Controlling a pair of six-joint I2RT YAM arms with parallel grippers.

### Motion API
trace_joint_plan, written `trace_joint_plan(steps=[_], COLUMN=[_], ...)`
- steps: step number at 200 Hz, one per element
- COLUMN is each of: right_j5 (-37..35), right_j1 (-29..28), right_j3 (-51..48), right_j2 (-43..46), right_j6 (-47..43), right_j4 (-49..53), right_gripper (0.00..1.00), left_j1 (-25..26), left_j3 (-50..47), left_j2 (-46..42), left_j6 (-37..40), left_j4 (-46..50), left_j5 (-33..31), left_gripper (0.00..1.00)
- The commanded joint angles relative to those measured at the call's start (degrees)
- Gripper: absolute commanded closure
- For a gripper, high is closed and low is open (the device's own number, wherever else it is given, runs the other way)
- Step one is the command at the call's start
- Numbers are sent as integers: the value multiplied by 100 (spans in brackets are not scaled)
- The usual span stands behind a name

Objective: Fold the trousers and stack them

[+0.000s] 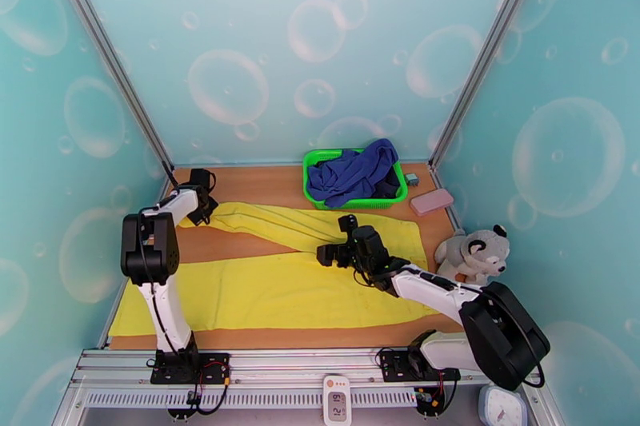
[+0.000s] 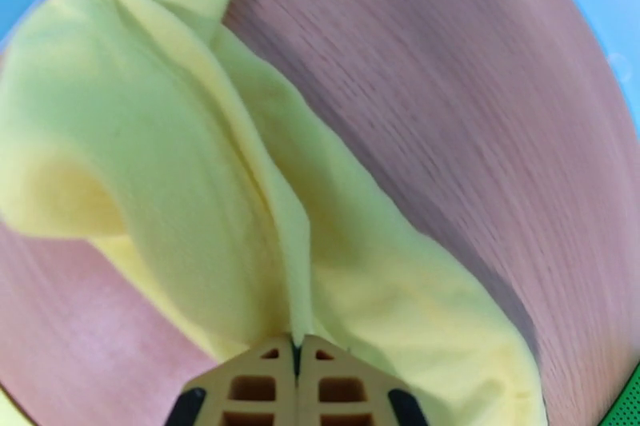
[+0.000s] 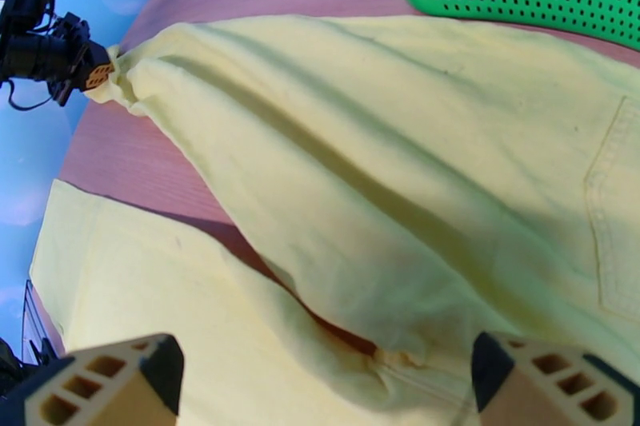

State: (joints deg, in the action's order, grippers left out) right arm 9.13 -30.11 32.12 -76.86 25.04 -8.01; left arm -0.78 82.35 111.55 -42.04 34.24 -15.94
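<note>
1. The trousers (image 1: 272,280) lay spread across the tabletop (image 1: 256,180), waist toward the right edge, one leg along the near edge and the other angled to the far left corner.
2. The left gripper (image 2: 296,349) was pinched tight on that far leg's hem (fabric bunched in its grip).
3. The right gripper (image 3: 328,384) hung over the crotch, jaws wide apart, holding nothing.
4. A green basket (image 1: 309,172) of blue cloth (image 1: 356,168) sat at the far edge.

I count one pair of trousers (image 1: 280,280), one green basket (image 1: 320,156) and one blue garment (image 1: 356,168) inside it. Near the basket: one pink case (image 1: 432,201), one plush toy (image 1: 472,253).
</note>
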Motion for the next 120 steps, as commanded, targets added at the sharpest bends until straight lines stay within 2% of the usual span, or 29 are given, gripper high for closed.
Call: trace_joint_plan(steps=[1,21,43,48,61,69,79,96,120], right_j5=[-68,-73,-27,0,115,193,278,362,371], right_j1=[33,56,92,105,144,158,158,113,13], right_j3=[32,31,22,37,126,245,425,726,836], right_j2=[-99,-126,-234,-289,-477,-615,-798,-1043,-1173], right_j6=[264,274,271,264,240,208,161,129,201], right_j4=[-189,-202,-253,-254,-252,-254,-247,-218,-453], right_gripper=[1,1,1,1,1,1,1,1,1], left_j1=[46,101,284,341,454,456,438,358,80], left_j3=[-524,-1743,-3589,-4022,-5006,-5395,-5524,-5196,-4288], left_j2=[-1019,-2042,-3222,-3481,-4150,-4493,-4878,-5343,-5244], left_j6=[266,-13,-619,-772,-871,-841,-834,-515,462], left_j4=[-164,-143,-440,-564,-1177,-1415,-1269,-940,-926], left_j5=[-182,-148,466,647,1356,1622,1461,875,547], left_gripper=[100,100,98,95,72,65,59,54,45])
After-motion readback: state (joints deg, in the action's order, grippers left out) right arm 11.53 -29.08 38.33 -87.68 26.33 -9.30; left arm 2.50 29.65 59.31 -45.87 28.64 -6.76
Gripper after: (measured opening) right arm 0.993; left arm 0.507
